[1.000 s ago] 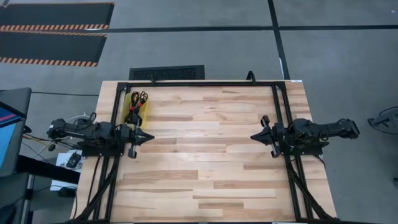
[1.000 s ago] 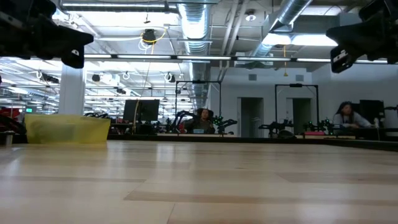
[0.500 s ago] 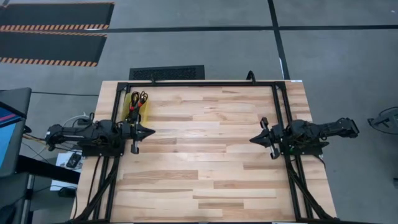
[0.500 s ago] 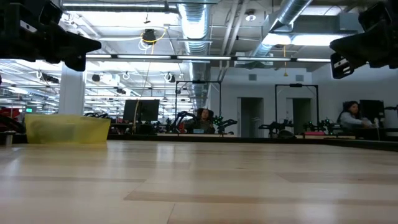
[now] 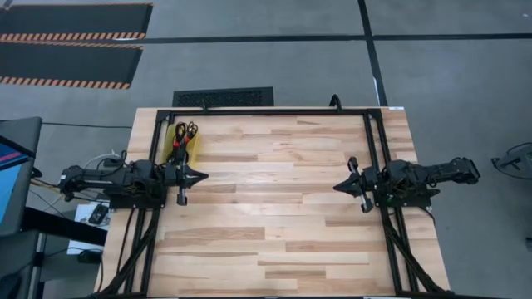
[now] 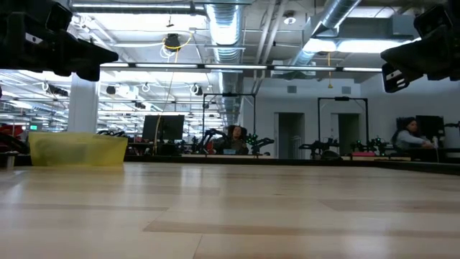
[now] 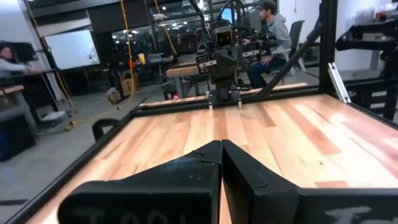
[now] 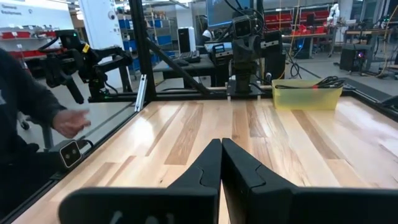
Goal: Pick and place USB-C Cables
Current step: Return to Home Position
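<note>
A clear yellow bin (image 5: pixel 181 139) stands at the table's far left corner; cables with black and red parts (image 5: pixel 184 133) lie inside it. The right wrist view shows the bin (image 8: pixel 306 95) with dark cables (image 8: pixel 323 83) resting on its rim. In the low view the bin (image 6: pixel 77 150) sits at the left. My left gripper (image 5: pixel 204 176) hovers shut above the table just near of the bin, pointing right; its closed fingers (image 7: pixel 221 147) meet at the tips. My right gripper (image 5: pixel 336 186) hovers shut at the right side, pointing left, tips together (image 8: pixel 221 144). Neither holds anything.
A black frame rail (image 5: pixel 266 112) runs along the far edge and down both sides of the wooden table (image 5: pixel 274 224). A person's hand (image 8: pixel 71 121) shows beyond the table's near edge in the right wrist view. Other people sit at desks in the room behind.
My left gripper has moved a little toward the table's far edge and right, nearer the bin, staying shut. My right gripper has shifted slightly and stays shut.
</note>
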Robot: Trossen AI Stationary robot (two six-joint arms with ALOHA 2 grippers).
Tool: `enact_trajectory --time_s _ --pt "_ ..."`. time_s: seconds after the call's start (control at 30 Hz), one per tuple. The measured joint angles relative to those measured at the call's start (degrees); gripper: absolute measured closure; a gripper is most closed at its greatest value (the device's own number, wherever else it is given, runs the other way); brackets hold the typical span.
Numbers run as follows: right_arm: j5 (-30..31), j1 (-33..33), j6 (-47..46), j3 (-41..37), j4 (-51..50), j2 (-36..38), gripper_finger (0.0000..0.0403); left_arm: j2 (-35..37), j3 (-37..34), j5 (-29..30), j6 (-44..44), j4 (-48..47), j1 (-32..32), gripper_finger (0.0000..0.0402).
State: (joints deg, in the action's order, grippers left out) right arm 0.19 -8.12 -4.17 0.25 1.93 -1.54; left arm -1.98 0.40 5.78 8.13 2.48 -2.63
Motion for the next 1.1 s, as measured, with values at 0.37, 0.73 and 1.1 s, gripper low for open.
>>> enact_trajectory --time_s 0.37,0.73,1.1 --pt "0.0 0.0 0.1 0.0 -0.1 0.0 0.0372 0.0 0.0 0.0 -1.9 0.0 0.0 0.0401" --pt "0.0 0.0 0.1 0.0 -0.2 0.0 0.0372 0.0 0.0 0.0 -2.2 0.0 0.0 0.0401" --pt "0.0 0.0 0.1 0.0 -0.2 0.0 0.0372 0.0 0.0 0.0 -2.2 0.0 0.0 0.0401"
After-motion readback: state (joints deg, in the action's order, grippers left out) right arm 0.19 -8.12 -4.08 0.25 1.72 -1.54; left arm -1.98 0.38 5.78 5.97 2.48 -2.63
